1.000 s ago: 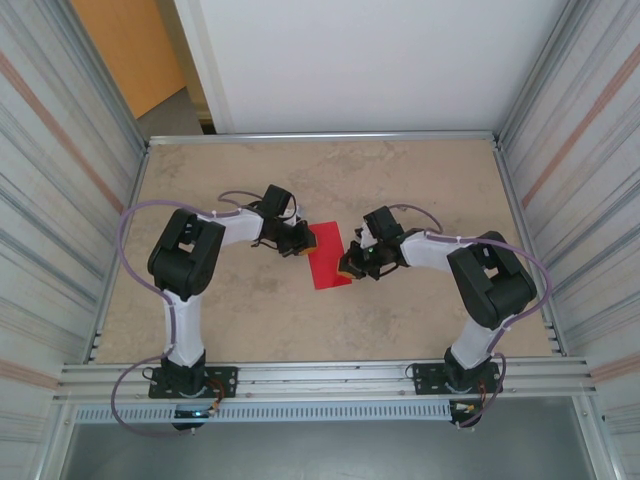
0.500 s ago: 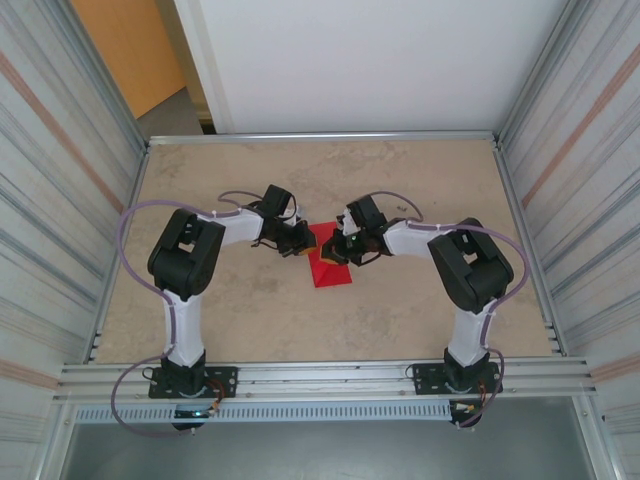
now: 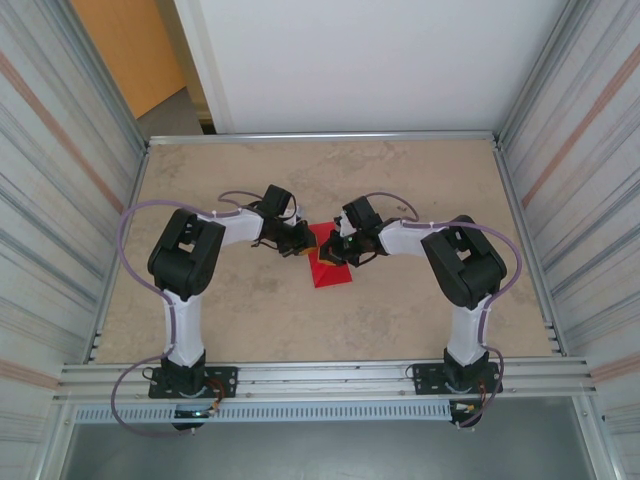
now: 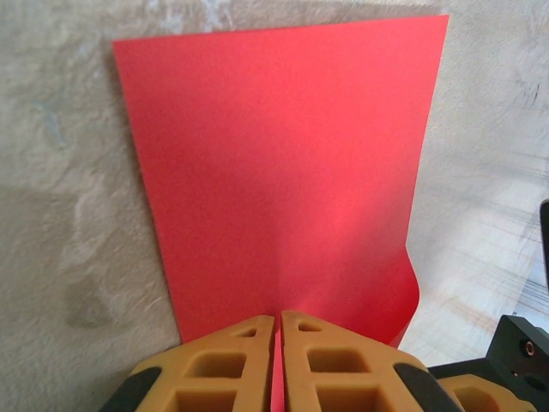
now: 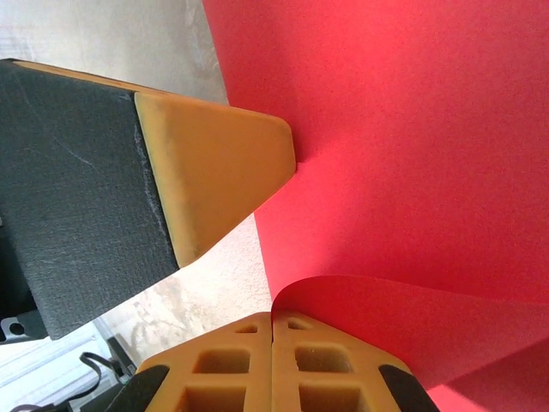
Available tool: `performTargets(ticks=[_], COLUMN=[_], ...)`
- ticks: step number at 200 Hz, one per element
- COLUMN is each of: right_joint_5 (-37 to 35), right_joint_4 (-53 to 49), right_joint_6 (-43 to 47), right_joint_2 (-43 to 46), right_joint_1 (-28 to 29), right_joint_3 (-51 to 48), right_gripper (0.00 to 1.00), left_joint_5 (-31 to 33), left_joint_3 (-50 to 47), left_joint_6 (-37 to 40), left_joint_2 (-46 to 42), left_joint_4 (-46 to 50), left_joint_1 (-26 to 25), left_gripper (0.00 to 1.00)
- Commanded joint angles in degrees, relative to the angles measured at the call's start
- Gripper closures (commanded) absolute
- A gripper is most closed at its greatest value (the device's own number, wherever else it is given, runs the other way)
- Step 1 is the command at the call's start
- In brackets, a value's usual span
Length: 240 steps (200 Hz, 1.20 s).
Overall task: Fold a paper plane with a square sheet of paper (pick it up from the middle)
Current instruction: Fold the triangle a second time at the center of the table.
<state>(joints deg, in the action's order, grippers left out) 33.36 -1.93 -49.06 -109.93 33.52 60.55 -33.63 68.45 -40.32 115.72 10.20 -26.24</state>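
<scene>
Left gripper [image 4: 278, 316] and right gripper [image 5: 273, 318] each pinch the square sheet of paper [image 4: 283, 172]; the right has carried its edge across the sheet.

A beige, mottled table [image 3: 400, 180] is lying inside a thin metal frame [image 3: 320, 136]. Striped pale curtains are hanging along its left [image 3: 60, 200] and right [image 3: 590, 180] sides. A white panel [image 3: 380, 60] is rising behind the far edge, with an orange door [image 3: 130, 50] showing at the far left above grey floor [image 3: 185, 110]. Aluminium rails [image 3: 320, 378] are running across the near edge.
</scene>
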Motion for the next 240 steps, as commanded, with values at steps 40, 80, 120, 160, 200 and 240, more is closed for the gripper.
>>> performTargets(ticks=[40, 80, 120, 160, 200, 240], right_joint_5=[-1.83, -1.68, -1.04, -0.94, -0.58, -0.91], right_joint_4=[-2.15, -2.11, -1.43, -0.18, 0.91, 0.36], right_joint_6=[-0.17, -0.12, -0.25, -0.96, -1.63, -1.71], right_joint_2=[-1.77, -2.25, -2.39, -2.2, -2.3, -2.55], right_joint_1=[0.16, 0.19, 0.21, 0.07, -0.12, -0.12], right_joint_3=[1.26, 1.5, 1.52, 1.18, 0.79, 0.81], right_gripper=[1.0, 1.0, 1.0, 1.0, 1.0, 1.0], left_joint_5=[0.58, 0.57, 0.54, 0.67, 0.67, 0.66], left_joint_3=[-1.83, -1.82, -1.98, -2.08, -2.23, -2.4], left_joint_6=[-0.24, -0.2, -0.29, -0.38, -0.38, -0.38], left_joint_2=[1.44, 1.35, 1.34, 1.26, 1.26, 1.17], left_joint_4=[1.29, 1.24, 1.16, 1.2, 1.15, 1.04], left_joint_1=[-0.27, -0.3, -0.3, -0.3, -0.3, -0.29], left_gripper=[0.88, 0.89, 0.89, 0.89, 0.89, 0.89])
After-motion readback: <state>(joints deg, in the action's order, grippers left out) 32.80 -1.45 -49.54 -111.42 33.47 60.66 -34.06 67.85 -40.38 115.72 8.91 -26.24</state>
